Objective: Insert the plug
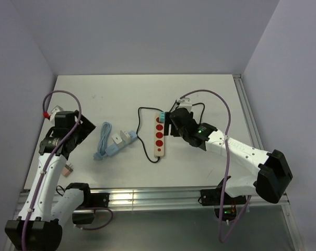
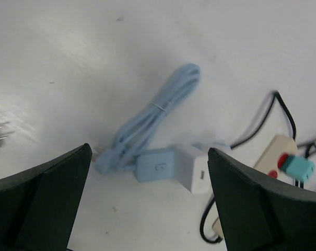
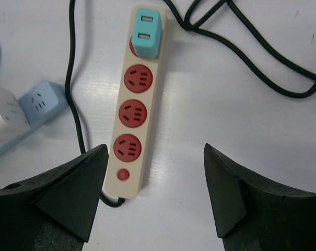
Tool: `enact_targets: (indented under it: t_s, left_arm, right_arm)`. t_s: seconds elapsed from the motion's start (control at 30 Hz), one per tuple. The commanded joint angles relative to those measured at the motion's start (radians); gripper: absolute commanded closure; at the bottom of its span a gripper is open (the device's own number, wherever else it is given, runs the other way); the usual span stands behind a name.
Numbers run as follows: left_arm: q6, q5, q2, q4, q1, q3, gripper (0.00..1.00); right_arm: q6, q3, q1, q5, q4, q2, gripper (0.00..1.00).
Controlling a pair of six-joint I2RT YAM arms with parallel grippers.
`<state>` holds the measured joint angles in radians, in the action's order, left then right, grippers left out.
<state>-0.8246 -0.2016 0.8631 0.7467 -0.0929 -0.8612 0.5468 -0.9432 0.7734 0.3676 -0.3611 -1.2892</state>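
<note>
- The right pincer (image 3: pixel 155 157) is open with nothing between its fingers; in its own view the fingers flank the switch end of the power strip (image 3: pixel 134 115), hanging above it.
- The teal plug (image 3: pixel 146 32) sits on the end socket of the strip, the end farthest from the small round switch (image 3: pixel 123 174); a sliver of red socket shows at its edge; I cannot tell whether it is pushed fully home.
- From the right pincer the plug lies straight ahead, beyond the fingertips, at the other end of the strip; the strip's long axis runs nearly along that line, leaning slightly; the plug's two small ports face up.
- The right arm is plainly nearer; the left pincer (image 2: pixel 150 157) is also wide open and empty, well apart to the left, looking down on a bundled blue cable (image 2: pixel 158 112) and a blue power strip with a white adapter in it.
- My judgement: the insertion is still to be done; what is left would be to pick up the pink plug lying on the table at the left and insert it, without snagging the black cord (image 3: pixel 71 78).
- Count, on the table (image 1: pixel 210 94): two strips, one cream and one blue; four sockets on the cream one, three of them free; one teal plug; one pink plug; one black cord; one blue cable; at least one white adapter in the blue strip; two pincers.
</note>
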Motion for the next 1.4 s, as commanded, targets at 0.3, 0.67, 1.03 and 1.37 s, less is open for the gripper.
enact_targets:
  t_s: [0.3,0.67,1.03,1.37]
  left_arm:
    - [-0.277,-0.2,0.097,0.338,0.282,-0.078,0.0]
    - [-0.525,-0.265,0.106,0.416,0.366,-0.028,0.01]
    - [-0.639,-0.172,0.096,0.356,0.524,0.166,0.03]
    - [-0.686,-0.251,-0.007,0.266,0.555,0.234,0.04]
  right_arm:
    - [-0.031,0.064,-0.005,-0.081,-0.042,0.125,0.21]
    - [-0.082,0.026,0.009,-0.133,-0.11,0.134,0.22]
    - [-0.142,0.073,0.018,-0.173,-0.105,0.202,0.22]
    - [-0.18,0.129,0.018,-0.179,-0.096,0.263,0.22]
